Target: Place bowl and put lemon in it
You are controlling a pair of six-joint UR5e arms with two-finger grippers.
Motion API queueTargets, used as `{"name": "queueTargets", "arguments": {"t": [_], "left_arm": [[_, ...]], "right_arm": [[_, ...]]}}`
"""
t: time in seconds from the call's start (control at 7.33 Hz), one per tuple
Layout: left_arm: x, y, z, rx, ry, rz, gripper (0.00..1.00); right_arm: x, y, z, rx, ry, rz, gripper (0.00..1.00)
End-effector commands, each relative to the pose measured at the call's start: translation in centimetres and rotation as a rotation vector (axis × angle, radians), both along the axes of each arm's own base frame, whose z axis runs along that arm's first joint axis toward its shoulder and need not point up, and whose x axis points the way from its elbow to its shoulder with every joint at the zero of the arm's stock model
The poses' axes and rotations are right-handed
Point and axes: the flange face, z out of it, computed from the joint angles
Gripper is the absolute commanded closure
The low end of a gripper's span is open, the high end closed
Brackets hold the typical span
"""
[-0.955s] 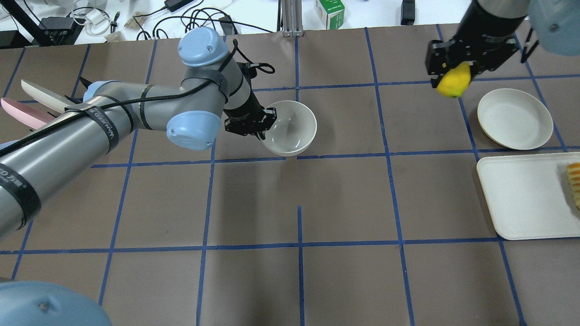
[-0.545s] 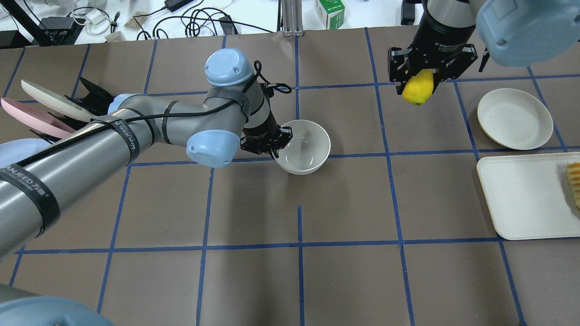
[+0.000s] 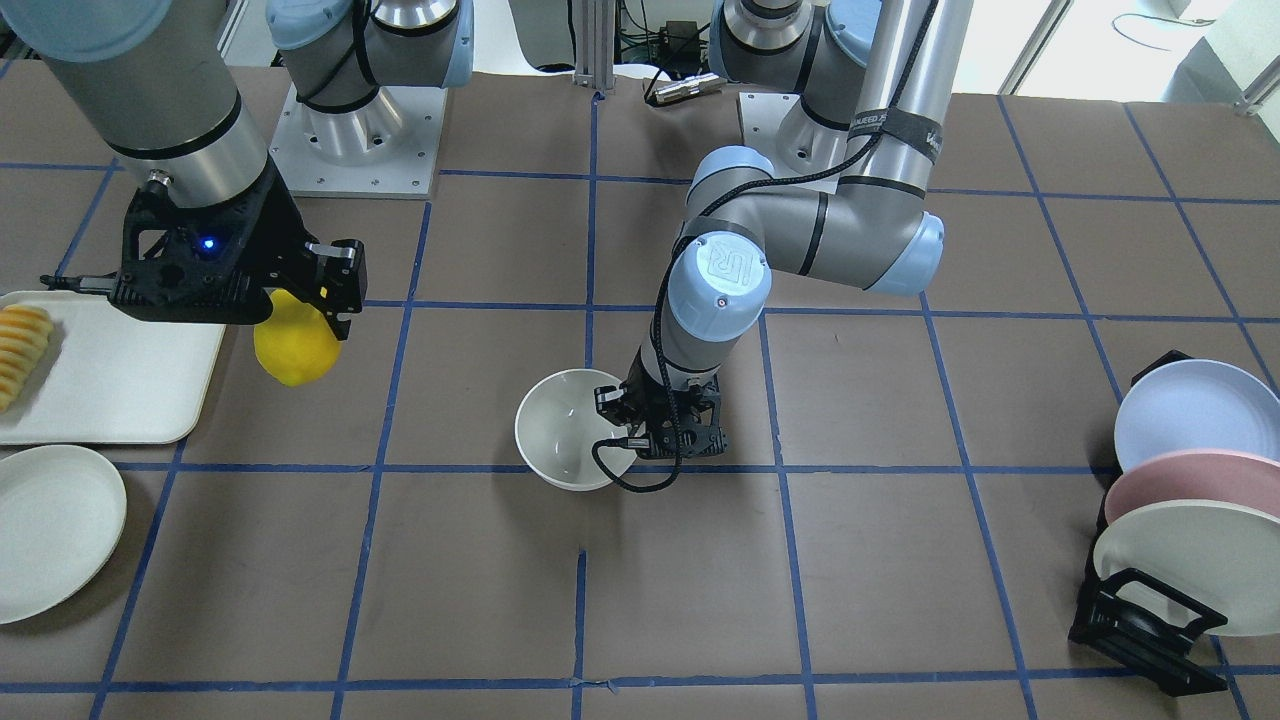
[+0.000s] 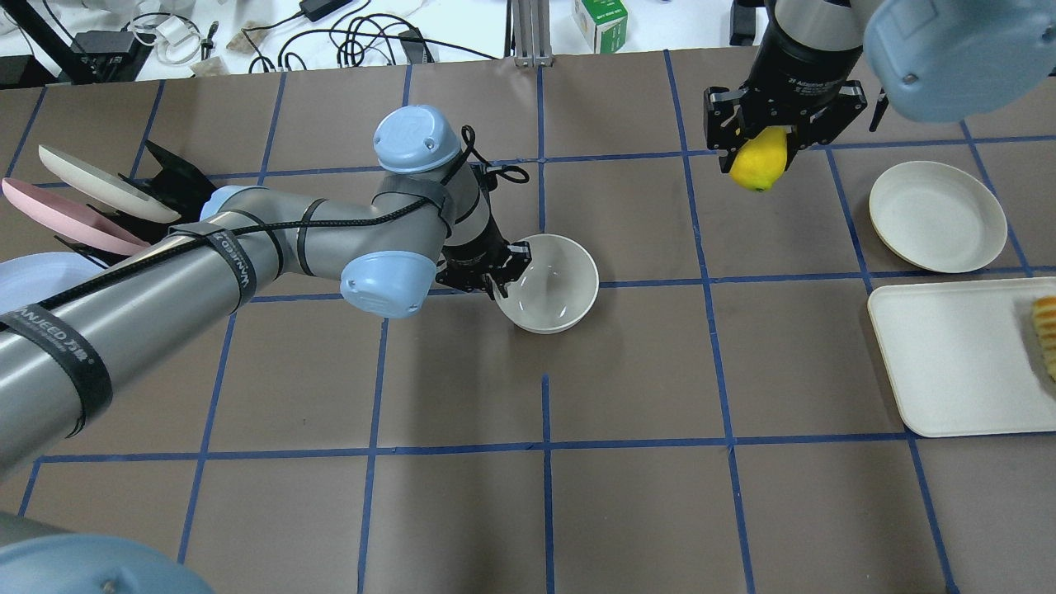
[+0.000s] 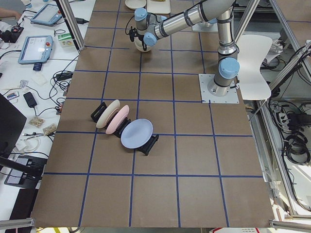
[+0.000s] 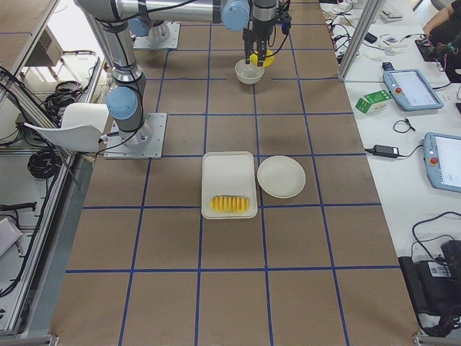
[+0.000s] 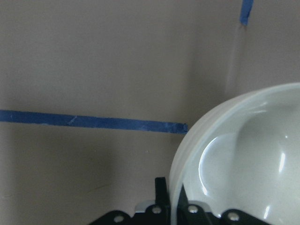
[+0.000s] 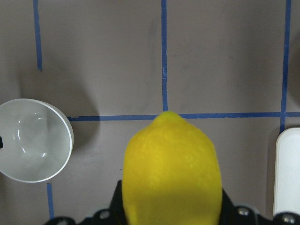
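– Lemon (image 8: 171,176) sits between the jaws of the right gripper (image 4: 761,147), pinched at its sides, with its nubbed tip pointing out ahead of them. The skin is bright yellow and finely pebbled.
– Does that wrist camera show the fingers?
– Only their black base. The overhead view shows both of them pressing the fruit, held above the table (image 4: 627,371).
– And the left gripper (image 4: 505,275)?
– Its jaws are closed on the rim of the bowl (image 7: 243,154), and only its wrist view shows the rim running down between them. The bowl is glossy off-white, deep, round and smooth-walled. I cannot tell whether its base touches the brown, blue-taped surface.
– What lies farther from the right jaws?
– The bowl is well off to one side. The rounded corner of a flat cream tray (image 8: 288,173) is on the other side, with a shallow plate (image 4: 938,216) near it.
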Motion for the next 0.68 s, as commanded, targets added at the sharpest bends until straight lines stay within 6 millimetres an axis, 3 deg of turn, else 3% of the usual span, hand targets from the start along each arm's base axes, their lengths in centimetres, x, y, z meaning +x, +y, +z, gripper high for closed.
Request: {"name": "queueTargets", "arguments": {"t": [0.0,0.14,0.27,0.41,0.55], "left_arm": [[1.5,-1.9,2.7,-0.050,-0.009,0.024,0.00],[3.9,-3.3,4.8,-0.054,-0.056,0.058,0.00],[5.0,-4.3,7.7,-0.038,-0.068,0.034,0.00],[6.9,-4.7,10.1,-0.009,-0.137,-0.052,0.00],[8.1,-4.5,12.3,0.002,-0.186,-0.126,0.00]], "right_arm": [[0.0,0.0,-0.1,0.001,0.001,0.000,0.77],[0.0,-0.1,0.1,-0.008,-0.001,0.000,0.77],[0.2,-1.7,-1.0,-0.029,-0.003,-0.004,0.77],[1.6,-2.7,-3.4,-0.011,-0.013,-0.013,0.79],[4.6,-4.5,-7.8,0.014,-0.005,0.017,0.79]]}}
